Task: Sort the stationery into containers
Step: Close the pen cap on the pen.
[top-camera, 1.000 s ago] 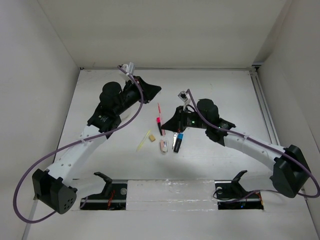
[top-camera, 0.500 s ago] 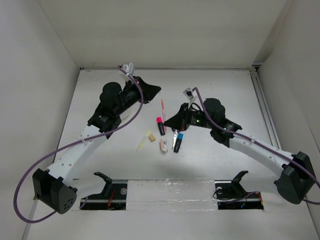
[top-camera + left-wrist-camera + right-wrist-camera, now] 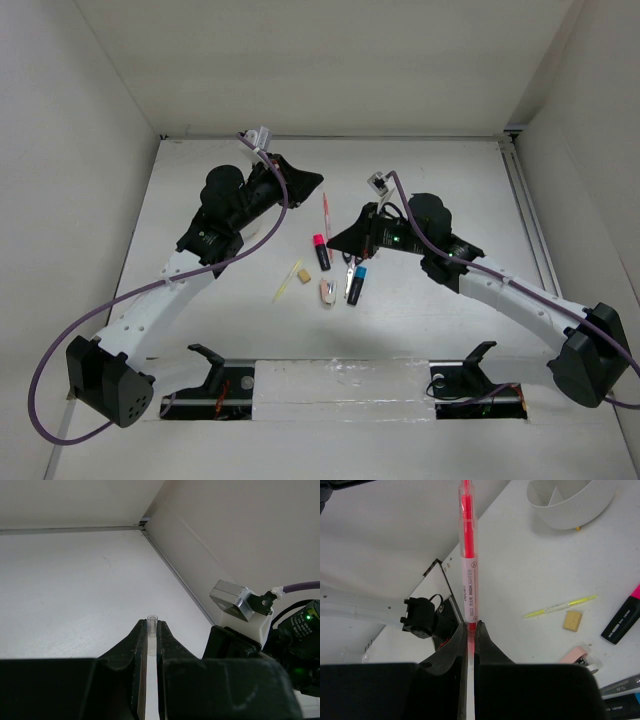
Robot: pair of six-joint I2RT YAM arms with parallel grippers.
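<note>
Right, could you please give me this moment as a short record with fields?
left gripper: shut, a small clear tip between its fingertips
right gripper: shut on pink pen, held off the table
tray: white, divided, partly in view
on table: pink-capped highlighter, blue-capped highlighter, scissors, tan eraser, yellow stick, white-pink piece

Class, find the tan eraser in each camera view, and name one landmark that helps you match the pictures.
Top external: the tan eraser lies just left of centre, next to the thin yellow stick.
Left wrist: not in it.
Right wrist: the tan eraser lies at lower right, just below the thin yellow stick.
Shared landmark: the thin yellow stick, close beside the eraser in both views that show it.
</note>
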